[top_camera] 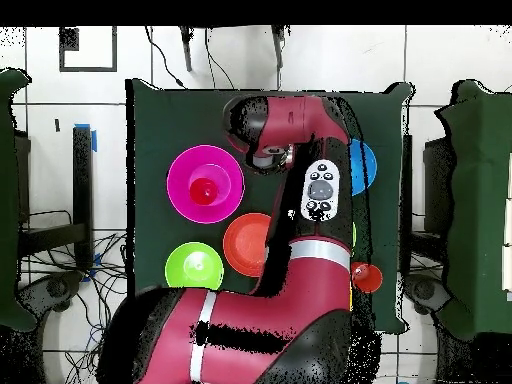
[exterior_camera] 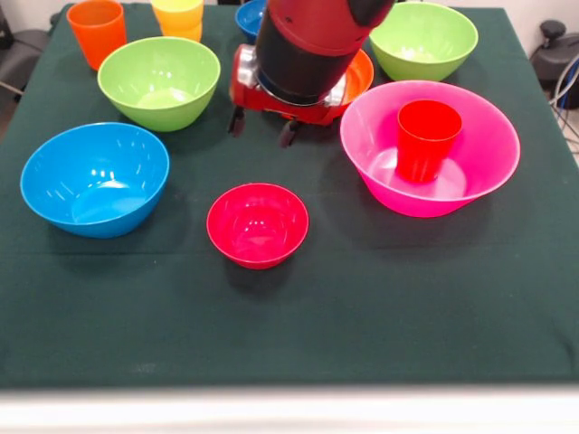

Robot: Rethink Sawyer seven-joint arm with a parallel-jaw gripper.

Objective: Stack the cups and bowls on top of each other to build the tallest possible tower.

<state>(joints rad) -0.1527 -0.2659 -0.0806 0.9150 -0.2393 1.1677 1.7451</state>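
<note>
My gripper (exterior_camera: 263, 128) hangs open and empty above the cloth, between a lime green bowl (exterior_camera: 159, 81) and the big pink bowl (exterior_camera: 384, 181). The red cup (exterior_camera: 427, 137) stands upright inside the pink bowl. The small crimson bowl (exterior_camera: 258, 224) sits upright on the cloth, nearer the camera than the gripper and apart from it. In the overhead view the gripper (top_camera: 268, 155) is right of the pink bowl (top_camera: 178, 170) with the red cup (top_camera: 204, 190); the crimson bowl is hidden under the arm.
The light blue bowl (exterior_camera: 95, 179) sits at the left. A second lime green bowl (exterior_camera: 423, 38), the orange bowl (exterior_camera: 362, 74) and the small dark blue bowl (exterior_camera: 250, 16) stand at the far side. The orange cup (exterior_camera: 97, 32) and yellow cup (exterior_camera: 178, 13) are far left.
</note>
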